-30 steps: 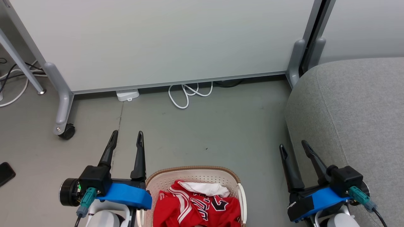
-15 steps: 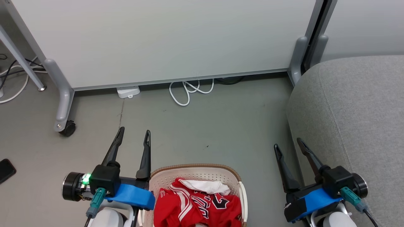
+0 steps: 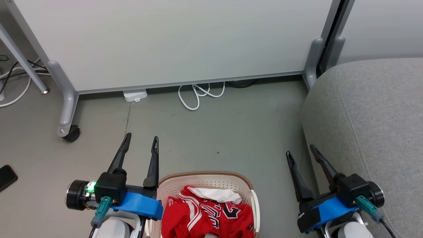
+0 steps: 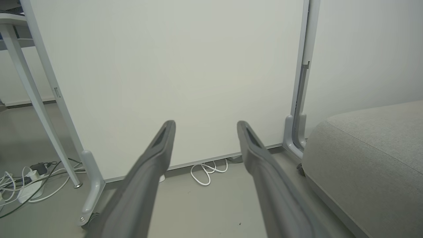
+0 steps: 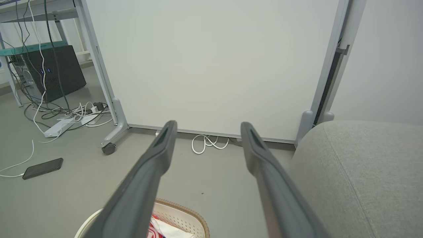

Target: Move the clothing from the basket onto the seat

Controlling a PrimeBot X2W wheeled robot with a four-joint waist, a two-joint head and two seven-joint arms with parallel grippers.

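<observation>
The red clothing (image 3: 206,216) with black lettering and a white lining lies bunched in the cream perforated basket (image 3: 228,179) at the bottom middle of the head view. The basket (image 5: 185,213) and a bit of the clothing (image 5: 152,227) also peek in at the bottom of the right wrist view. My left gripper (image 3: 141,138) hangs open just left of the basket, above the floor. My right gripper (image 3: 300,150) is open between the basket and the grey seat (image 3: 373,115). Both hold nothing. The seat (image 4: 370,158) fills the right side.
A white partition panel (image 3: 172,43) on grey wheeled feet (image 3: 67,129) stands ahead. White cable loops (image 3: 198,94) and a small white box (image 3: 134,95) lie at its base. A dark phone (image 3: 6,177) lies on the floor far left. Cables and a power strip (image 5: 62,122) clutter the far left.
The head view has shifted slightly, so the scene sits a little higher and to the right. Both grippers stay open and empty beside the basket.
</observation>
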